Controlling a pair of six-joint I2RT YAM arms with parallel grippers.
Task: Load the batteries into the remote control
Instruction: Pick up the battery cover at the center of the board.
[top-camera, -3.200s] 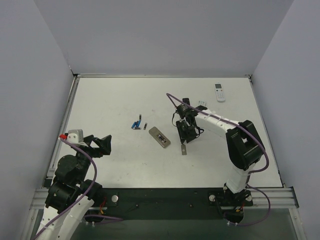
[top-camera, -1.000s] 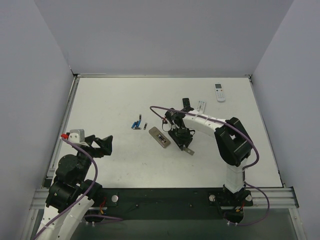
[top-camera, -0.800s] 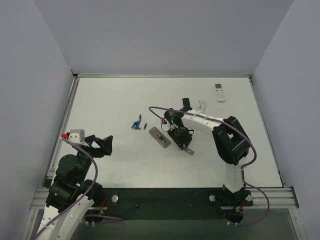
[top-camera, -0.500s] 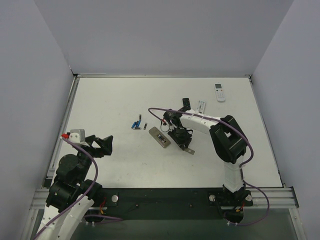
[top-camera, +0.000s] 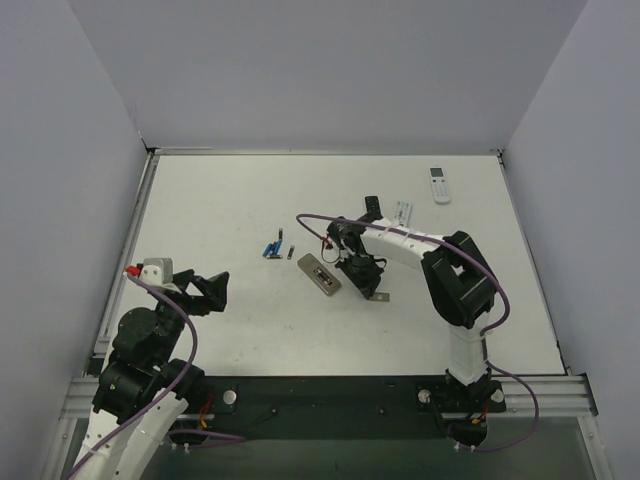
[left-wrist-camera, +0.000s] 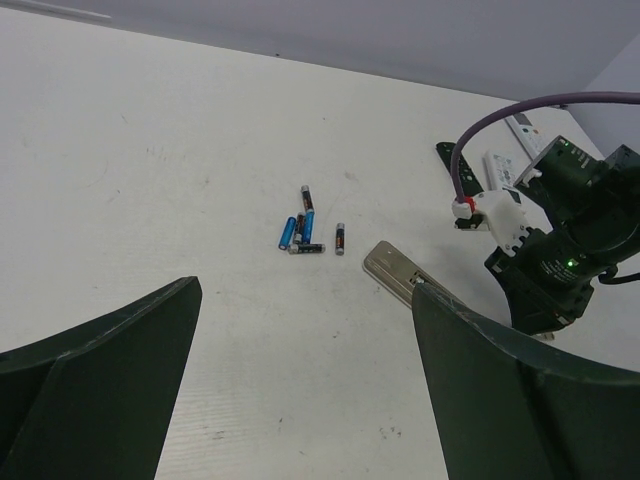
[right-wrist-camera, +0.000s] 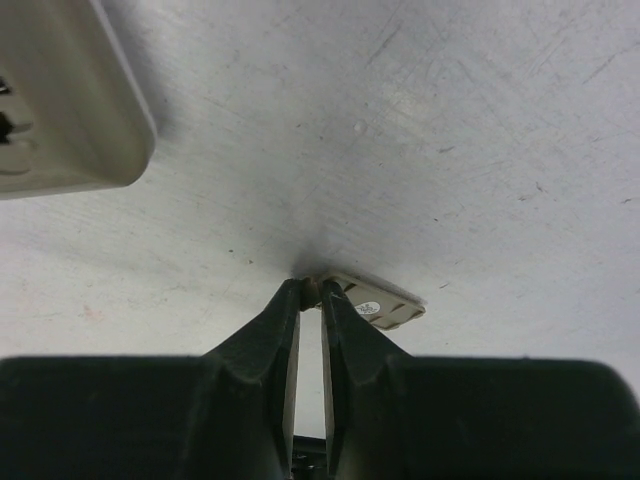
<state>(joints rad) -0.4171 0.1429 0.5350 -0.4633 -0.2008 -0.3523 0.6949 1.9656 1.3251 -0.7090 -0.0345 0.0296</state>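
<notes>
Right gripper (top-camera: 362, 274) sits just right of centre in the overhead view, low over the table (top-camera: 220, 190). Its fingers are not readable from here. The remote (top-camera: 319, 275) lies just to its left, grey back up, with its long axis running from upper left to lower right. A small flat cover (top-camera: 375, 296) rests just below and right of the gripper. The batteries (top-camera: 274, 249) lie in a loose cluster up and left of the remote, so the remote is between them and this gripper. The left gripper (top-camera: 205, 290) hangs well apart at the lower left.

From the left wrist, the left gripper (left-wrist-camera: 305, 290) has its fingers spread wide with nothing between them. The batteries (left-wrist-camera: 305, 232) sit centre frame and the remote (left-wrist-camera: 400, 275) just to their right.

From the right wrist, the right gripper (right-wrist-camera: 310, 290) has its fingers drawn almost together, leaving only a slit. The cover (right-wrist-camera: 375, 302) has its near end at their tips. Whether it is pinched or only touched I cannot tell. A corner of the remote (right-wrist-camera: 60, 100) fills the upper left.

The left arm looks the nearer one for a battery pick, reaching up and right.
</notes>
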